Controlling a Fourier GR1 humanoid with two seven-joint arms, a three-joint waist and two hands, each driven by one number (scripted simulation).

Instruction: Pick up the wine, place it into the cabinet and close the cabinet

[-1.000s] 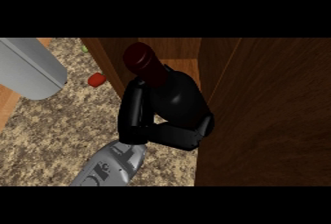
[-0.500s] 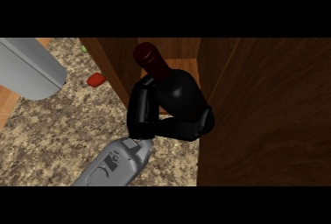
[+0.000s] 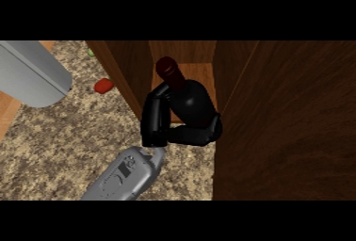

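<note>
Only the left hand (image 3: pixel 182 120) shows, its fingers (image 3: pixel 154 115) wrapped round the wine (image 3: pixel 171 71); the bottle's long axis points to 11 o'clock, into the open cabinet (image 3: pixel 184 54).

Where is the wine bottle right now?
In the head view, the wine bottle is at centre, held by the hand at the open cabinet, its neck pointing inward, between the cabinet's side wall and the door.
</note>
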